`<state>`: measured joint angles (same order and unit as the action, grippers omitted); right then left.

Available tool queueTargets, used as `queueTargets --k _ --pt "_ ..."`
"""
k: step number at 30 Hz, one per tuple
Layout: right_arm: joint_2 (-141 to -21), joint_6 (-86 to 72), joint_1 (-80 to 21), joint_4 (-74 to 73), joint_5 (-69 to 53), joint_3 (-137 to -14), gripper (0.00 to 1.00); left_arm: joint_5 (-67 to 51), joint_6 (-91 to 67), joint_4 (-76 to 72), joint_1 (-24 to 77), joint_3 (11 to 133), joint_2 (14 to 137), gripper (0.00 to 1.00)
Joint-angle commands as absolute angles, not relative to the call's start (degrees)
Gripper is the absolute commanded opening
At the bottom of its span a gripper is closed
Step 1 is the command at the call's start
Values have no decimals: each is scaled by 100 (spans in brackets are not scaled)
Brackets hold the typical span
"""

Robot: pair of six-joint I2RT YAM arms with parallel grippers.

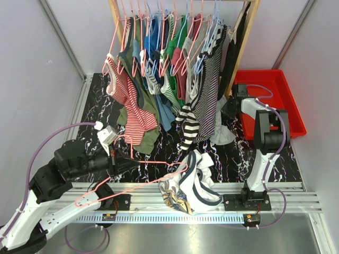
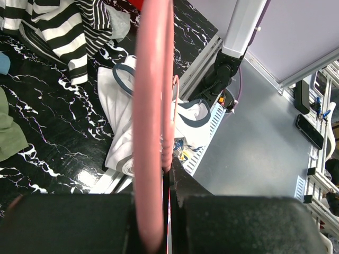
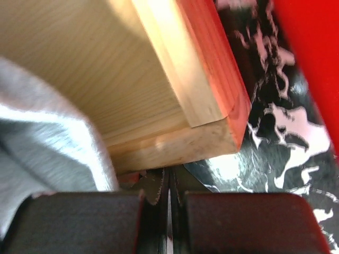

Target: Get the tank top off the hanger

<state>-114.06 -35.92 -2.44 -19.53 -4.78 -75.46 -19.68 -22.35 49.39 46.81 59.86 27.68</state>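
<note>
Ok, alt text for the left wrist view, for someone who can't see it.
A pink hanger, clamped between the left fingers, runs up the frame's middle. Behind it, a white grey-trimmed tank top lies crumpled on the black table.

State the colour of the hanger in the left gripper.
Pink hanger; left wrist view shows it best.

White tank top (image 1: pixel 201 180), dark trim, crumpled at the table's (image 1: pixel 233 159) near edge, pink hanger (image 2: pixel 153 132) slanted, one end reaching it

The pink hanger (image 2: pixel 152 121) looks blurred close up, cut by the top edge.
</note>
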Motion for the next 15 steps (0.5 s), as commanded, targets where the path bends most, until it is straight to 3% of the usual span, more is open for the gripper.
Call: queueTargets --k 1,8,15 --pt "-11391 -3182 -106 -1450 -879 -7989 0 -1934 -2259 4579 4702 5985 2768 0" --pt "-9943 -3225 -70 -1898 -168 -7042 0 -1951 -2066 4351 4702 5880 3049 0" --pt "-6239 -3113 -79 -3073 -359 -5486 1 -2205 -1591 4351 4693 6082 3699 0"
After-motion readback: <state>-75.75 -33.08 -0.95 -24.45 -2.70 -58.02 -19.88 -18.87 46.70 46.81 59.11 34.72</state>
